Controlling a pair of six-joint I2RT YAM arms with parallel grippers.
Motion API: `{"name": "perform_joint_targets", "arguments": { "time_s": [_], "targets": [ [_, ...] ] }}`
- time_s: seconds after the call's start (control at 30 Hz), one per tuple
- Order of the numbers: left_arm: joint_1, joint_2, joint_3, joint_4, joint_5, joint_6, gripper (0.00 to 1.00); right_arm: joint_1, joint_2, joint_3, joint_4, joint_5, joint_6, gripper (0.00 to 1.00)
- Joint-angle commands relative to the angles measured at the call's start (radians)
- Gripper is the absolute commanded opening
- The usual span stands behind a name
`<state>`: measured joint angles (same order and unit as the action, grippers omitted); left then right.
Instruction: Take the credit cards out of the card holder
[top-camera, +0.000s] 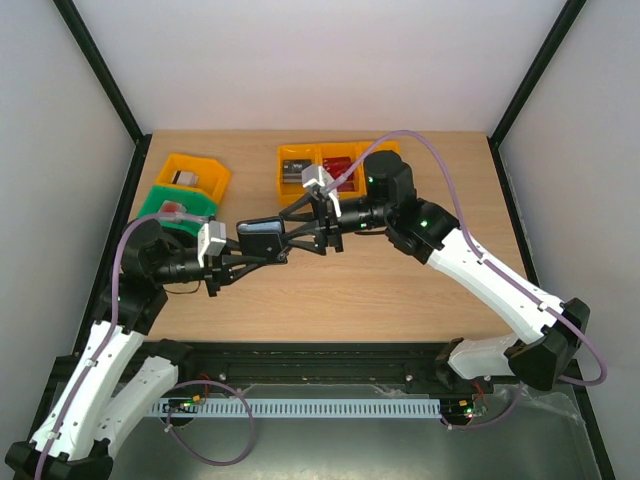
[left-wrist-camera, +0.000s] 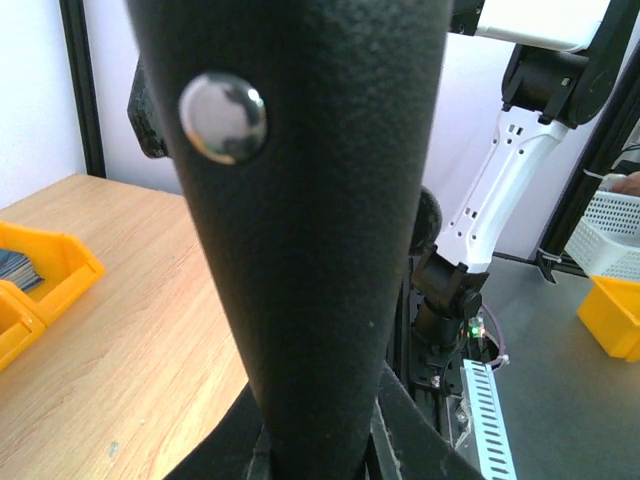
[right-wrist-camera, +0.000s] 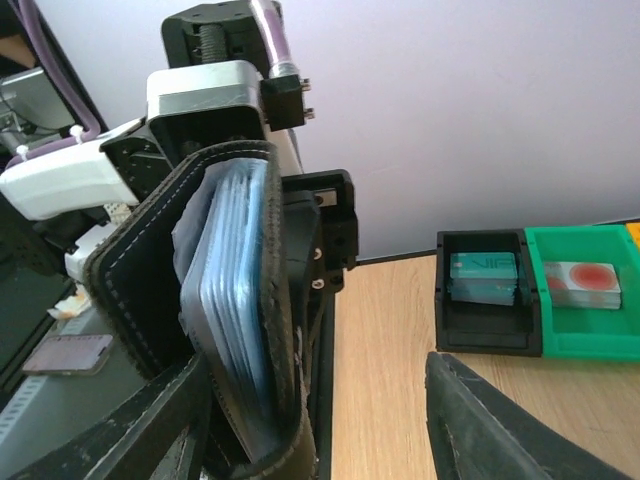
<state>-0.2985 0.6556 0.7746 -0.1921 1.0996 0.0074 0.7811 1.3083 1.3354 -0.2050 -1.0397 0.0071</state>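
Note:
The black card holder (top-camera: 262, 234) is held above the table between both arms. My left gripper (top-camera: 268, 250) is shut on it; in the left wrist view its black outside with a silver snap (left-wrist-camera: 222, 115) fills the middle, and my left gripper (left-wrist-camera: 320, 445) clamps its lower end. In the right wrist view the card holder (right-wrist-camera: 140, 290) gapes open, showing several bluish layered edges (right-wrist-camera: 235, 300); I cannot tell credit cards from pockets. My right gripper (top-camera: 287, 231) (right-wrist-camera: 320, 440) is open, one finger (right-wrist-camera: 130, 430) by the left flap, the other (right-wrist-camera: 500, 420) apart on the right.
An orange bin (top-camera: 305, 170) with cards stands at the back centre. A yellow bin (top-camera: 195, 172) and a green bin (top-camera: 180, 205) stand back left. The right wrist view shows a black bin (right-wrist-camera: 483, 330) with a teal card and the green bin (right-wrist-camera: 585, 345).

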Motion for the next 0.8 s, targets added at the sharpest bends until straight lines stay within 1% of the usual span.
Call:
{"name": "perform_joint_targets", "arguments": {
  "time_s": [0.0, 0.13, 0.23, 0.27, 0.3, 0.33, 0.43, 0.47, 0.5, 0.57, 0.6, 0.63, 0.67, 0.7, 0.73, 0.77],
  "targets": [
    [-0.007, -0.004, 0.023, 0.046, 0.025, 0.008, 0.02, 0.05, 0.027, 0.052, -0.043, -0.001, -0.045, 0.58],
    [-0.01, -0.006, 0.021, 0.033, 0.031, 0.022, 0.02, 0.078, 0.024, 0.062, -0.011, 0.008, -0.042, 0.59],
    [-0.013, -0.005, 0.023, 0.01, 0.038, 0.04, 0.02, 0.089, 0.029, 0.055, 0.008, -0.009, -0.035, 0.61],
    [-0.014, -0.004, 0.025, 0.005, 0.04, 0.04, 0.02, 0.092, 0.033, 0.054, 0.008, -0.003, -0.034, 0.61],
    [-0.015, -0.005, 0.025, 0.002, 0.04, 0.041, 0.02, 0.094, 0.037, 0.052, 0.007, 0.008, -0.029, 0.58],
    [-0.015, -0.007, 0.026, -0.001, 0.04, 0.042, 0.02, 0.096, 0.042, 0.051, 0.009, 0.019, -0.023, 0.5],
    [-0.014, -0.013, 0.022, -0.004, 0.037, 0.047, 0.02, 0.096, 0.041, 0.041, 0.033, 0.053, -0.002, 0.22],
    [-0.014, -0.014, 0.021, -0.003, 0.033, 0.043, 0.02, 0.095, 0.037, 0.036, 0.045, 0.068, 0.007, 0.1],
    [-0.016, -0.015, 0.019, 0.0, 0.028, 0.037, 0.02, 0.095, 0.034, 0.031, 0.056, 0.081, 0.017, 0.03],
    [-0.015, -0.018, 0.014, 0.024, -0.001, 0.005, 0.04, 0.096, 0.027, 0.026, 0.074, 0.121, 0.041, 0.02],
    [-0.013, -0.022, 0.008, 0.048, -0.032, -0.023, 0.17, 0.096, 0.024, 0.022, 0.081, 0.145, 0.059, 0.02],
    [-0.013, -0.027, -0.003, 0.079, -0.088, -0.059, 0.38, 0.095, 0.022, 0.021, 0.09, 0.185, 0.08, 0.02],
    [-0.012, -0.033, -0.014, 0.108, -0.165, -0.093, 0.55, 0.095, 0.021, 0.019, 0.096, 0.236, 0.108, 0.02],
    [-0.009, -0.04, -0.028, 0.132, -0.251, -0.124, 0.65, 0.095, 0.022, 0.018, 0.097, 0.329, 0.133, 0.02],
    [-0.005, -0.046, -0.04, 0.148, -0.343, -0.145, 0.72, 0.095, 0.024, 0.018, 0.092, 0.415, 0.159, 0.02],
    [-0.001, -0.052, -0.054, 0.161, -0.438, -0.161, 0.76, 0.096, 0.029, 0.027, 0.076, 0.512, 0.195, 0.02]
  ]
}}
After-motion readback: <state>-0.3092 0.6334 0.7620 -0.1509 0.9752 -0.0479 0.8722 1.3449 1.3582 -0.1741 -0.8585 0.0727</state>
